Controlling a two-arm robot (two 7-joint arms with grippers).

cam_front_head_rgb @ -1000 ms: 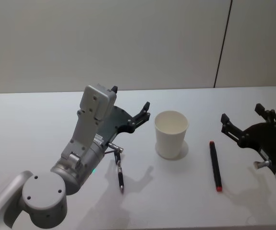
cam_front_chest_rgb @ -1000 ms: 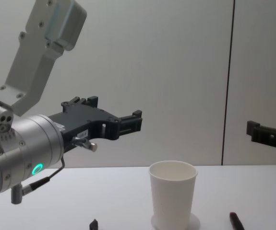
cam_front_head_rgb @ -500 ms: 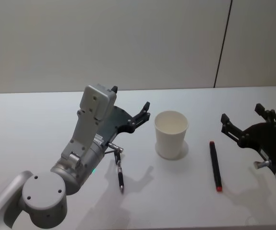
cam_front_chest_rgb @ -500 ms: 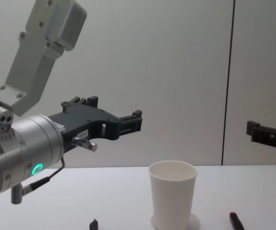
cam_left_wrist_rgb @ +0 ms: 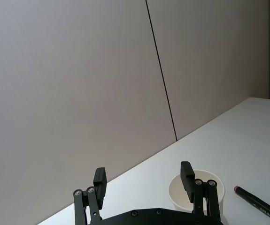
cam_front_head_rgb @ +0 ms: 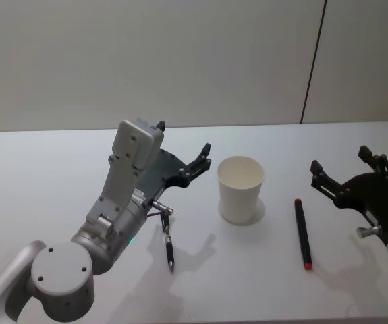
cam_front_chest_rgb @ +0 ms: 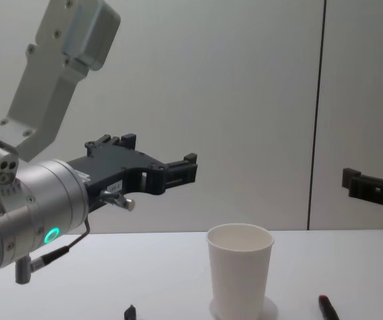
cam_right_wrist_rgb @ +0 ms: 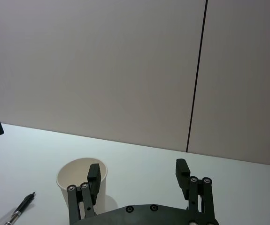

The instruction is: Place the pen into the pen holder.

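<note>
**benchrat:** ok, where's everything sitting? In the head view I get the pen holder (cam_front_head_rgb: 241,189), a white paper cup, upright in the middle of the table (cam_front_head_rgb: 59,155) with its mouth facing up. A pen lies flat on either side of it, neither one touching it.

**gearloose:** yep. The red-ended black pen (cam_front_head_rgb: 303,233) is just right of the cup. Its long axis runs away from the robot, red at both ends. The slim black-and-silver pen (cam_front_head_rgb: 169,248) is left of the cup, close by the left arm (cam_front_head_rgb: 113,216). It also runs roughly front to back, a bit tilted.

**benchrat:** chest view sees the cup side-on, tapering toward its base, with a short end of each pen at the bottom edge. Can't read direction from that.

**gearloose:** the wrist cams fill that in. The right wrist view catches the slim pen's clicker, on the end nearer the cup. The left wrist view gets the red-ended one beside the cup, with print along its barrel too small to read.

**benchrat:** and the grippers?

**gearloose:** the left gripper (cam_left_wrist_rgb: 143,172) hangs in the air left of the cup, well up off the table, spread wide and gripping nothing. The right gripper (cam_right_wrist_rgb: 137,168) is off to the right of the red-ended pen, also raised, also spread wide with nothing in it.
</note>
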